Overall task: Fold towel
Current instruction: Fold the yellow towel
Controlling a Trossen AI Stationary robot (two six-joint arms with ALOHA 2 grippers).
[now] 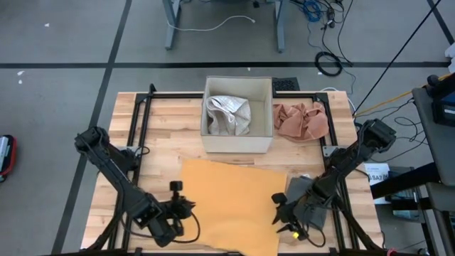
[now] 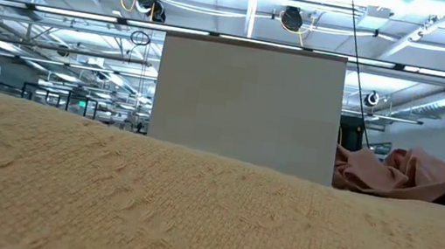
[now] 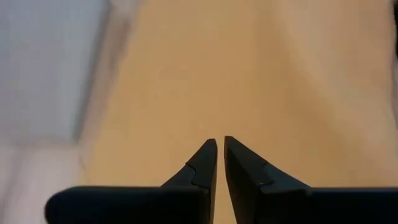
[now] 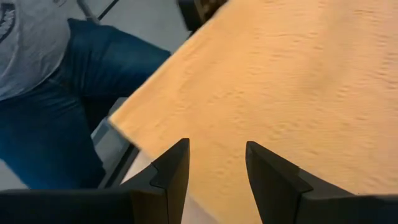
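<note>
Right wrist view: right claw point(image 4: 216, 163) open above towel point(image 4: 298, 93).

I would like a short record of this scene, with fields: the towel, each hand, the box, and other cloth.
towel: yellow-orange towel lies spread flat on the wooden table, not yet folded
left hand: left hand at the towel's left edge, fingers nearly closed, with a thin gap in the left wrist view
right hand: right hand at the towel's right edge, fingers apart
box: white box behind the towel, holds a crumpled pale cloth
other cloth: pink cloth bunched to the right of the box
</note>
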